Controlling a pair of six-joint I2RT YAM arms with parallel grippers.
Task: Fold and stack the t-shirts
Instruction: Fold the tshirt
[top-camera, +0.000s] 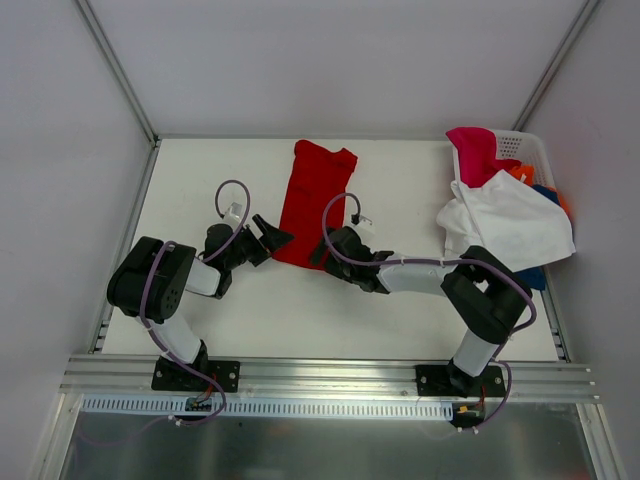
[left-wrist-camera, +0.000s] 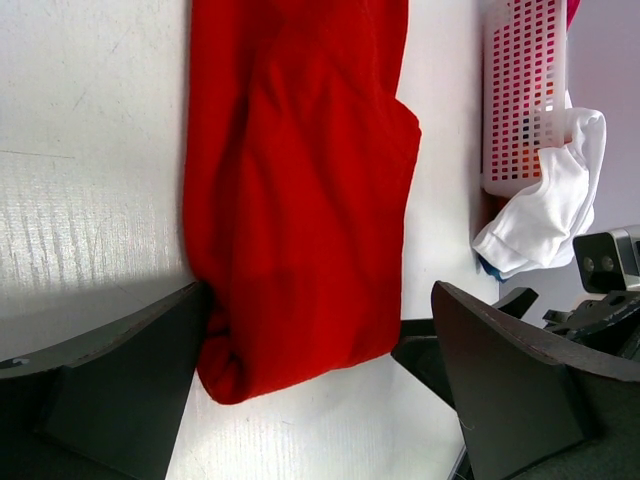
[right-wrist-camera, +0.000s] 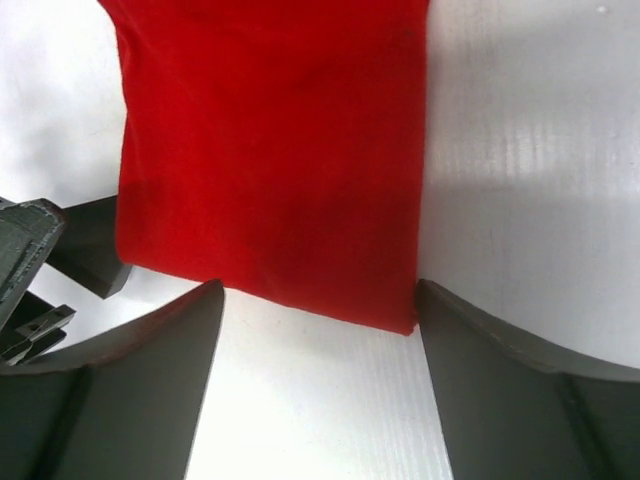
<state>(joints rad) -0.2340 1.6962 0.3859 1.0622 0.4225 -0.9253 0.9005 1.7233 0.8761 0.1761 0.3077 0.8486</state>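
A bright red t-shirt, folded lengthwise into a narrow strip, lies flat at the middle of the table; it also shows in the left wrist view and the right wrist view. My left gripper is open at the shirt's near left corner, its jaws either side of the near end. My right gripper is open at the near right corner, its jaws either side of the hem. Neither holds cloth. White, magenta, orange and blue shirts sit at the basket.
A white perforated basket stands at the table's far right corner, also in the left wrist view, with the white shirt spilling over its side onto the table. Metal frame rails run along the table's left, right and near edges.
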